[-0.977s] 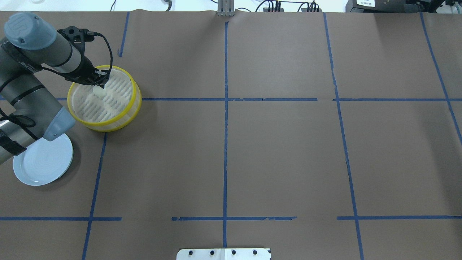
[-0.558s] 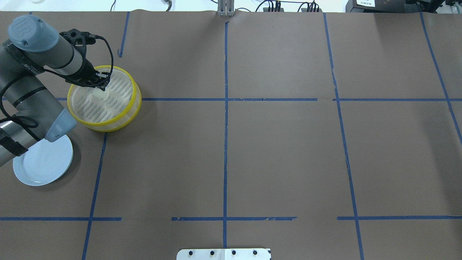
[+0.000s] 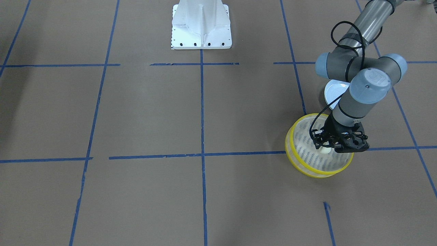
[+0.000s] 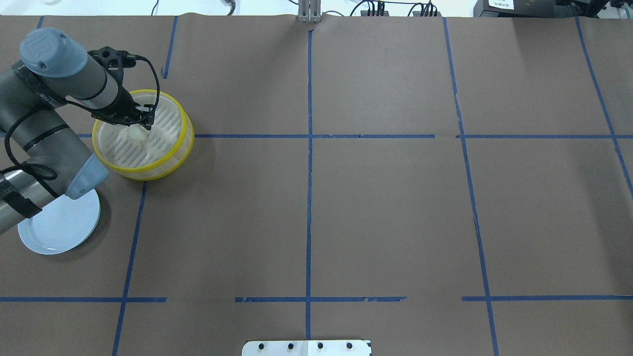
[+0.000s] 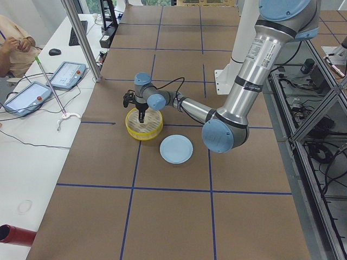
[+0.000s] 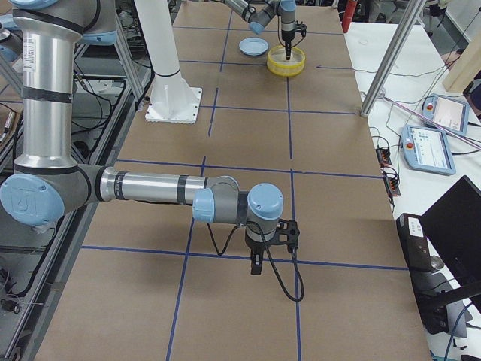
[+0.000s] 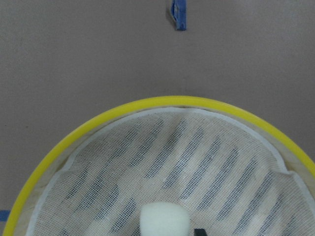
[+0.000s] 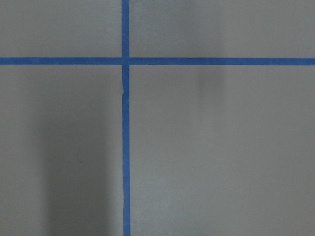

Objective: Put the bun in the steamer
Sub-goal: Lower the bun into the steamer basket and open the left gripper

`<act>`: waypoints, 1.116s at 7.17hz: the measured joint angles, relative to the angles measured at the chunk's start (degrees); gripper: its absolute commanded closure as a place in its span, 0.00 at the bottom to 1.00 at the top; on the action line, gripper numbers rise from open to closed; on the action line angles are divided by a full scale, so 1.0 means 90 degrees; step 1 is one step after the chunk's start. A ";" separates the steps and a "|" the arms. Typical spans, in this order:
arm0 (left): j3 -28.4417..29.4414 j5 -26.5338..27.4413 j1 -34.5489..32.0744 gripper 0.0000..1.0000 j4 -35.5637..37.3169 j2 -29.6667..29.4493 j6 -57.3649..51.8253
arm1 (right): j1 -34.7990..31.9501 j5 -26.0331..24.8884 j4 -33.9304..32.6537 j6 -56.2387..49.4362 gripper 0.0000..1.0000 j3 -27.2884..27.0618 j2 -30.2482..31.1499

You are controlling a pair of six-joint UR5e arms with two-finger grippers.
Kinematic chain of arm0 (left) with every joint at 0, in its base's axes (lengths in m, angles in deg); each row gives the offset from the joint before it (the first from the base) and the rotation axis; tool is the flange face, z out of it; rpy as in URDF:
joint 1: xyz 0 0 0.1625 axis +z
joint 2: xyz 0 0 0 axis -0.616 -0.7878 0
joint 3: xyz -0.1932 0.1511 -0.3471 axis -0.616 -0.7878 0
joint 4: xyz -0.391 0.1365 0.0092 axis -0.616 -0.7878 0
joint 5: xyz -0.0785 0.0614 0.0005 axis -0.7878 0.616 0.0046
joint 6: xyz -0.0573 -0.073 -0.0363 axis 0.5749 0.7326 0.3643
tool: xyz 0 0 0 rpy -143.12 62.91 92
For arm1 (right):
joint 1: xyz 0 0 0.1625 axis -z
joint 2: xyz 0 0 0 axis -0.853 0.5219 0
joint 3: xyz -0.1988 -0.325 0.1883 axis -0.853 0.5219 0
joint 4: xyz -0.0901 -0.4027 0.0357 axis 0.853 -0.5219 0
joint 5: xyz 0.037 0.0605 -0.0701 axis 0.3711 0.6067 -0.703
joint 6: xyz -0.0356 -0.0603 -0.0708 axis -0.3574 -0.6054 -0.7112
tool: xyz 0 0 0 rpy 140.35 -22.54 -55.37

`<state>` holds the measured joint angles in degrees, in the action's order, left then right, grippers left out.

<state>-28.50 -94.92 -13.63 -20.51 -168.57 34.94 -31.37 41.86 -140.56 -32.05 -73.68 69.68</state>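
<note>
The steamer (image 4: 148, 175), a round basket with yellow rims and a slotted pale bottom, stands at the table's left. My left gripper (image 4: 143, 121) reaches down into it and is letting go of the bun (image 4: 133, 132), a small cream-white lump low over the steamer's bottom. In the left wrist view the bun (image 7: 164, 219) sits at the bottom edge inside the yellow rim (image 7: 162, 101), a dark fingertip (image 7: 199, 231) right beside it. The front view shows the bun (image 3: 326, 149) under the left gripper (image 3: 324, 146). My right gripper (image 6: 256, 269) points down at bare table far from the steamer; I cannot tell whether it is open.
A light blue plate (image 4: 59, 227) lies near the steamer, partly under my left arm's elbow. The robot's white base (image 3: 201, 24) stands at the table's middle edge. Blue tape lines cross the brown table cover. Operators' tablets (image 5: 32, 95) lie on the side bench.
My left gripper has shifted a little to the right and lower over the steamer, with the bun still at its tips. The steamer and plate have not moved.
</note>
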 measured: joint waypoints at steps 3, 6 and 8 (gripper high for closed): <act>-0.0003 0.0000 0.0023 0.46 0.0000 0.0000 0.0004 | 0.0000 0.0000 0.0000 0.0000 0.00 0.0000 0.0000; -0.0007 0.0000 0.0026 0.25 0.0000 0.0000 0.0002 | 0.0000 0.0000 0.0000 0.0000 0.00 0.0000 0.0000; -0.0016 0.0000 0.0030 0.23 -0.0007 0.0000 0.0000 | 0.0000 0.0000 0.0000 0.0000 0.00 0.0000 0.0000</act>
<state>-28.64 -94.91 -13.36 -20.57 -168.57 34.94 -31.37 41.86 -140.56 -32.05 -73.68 69.68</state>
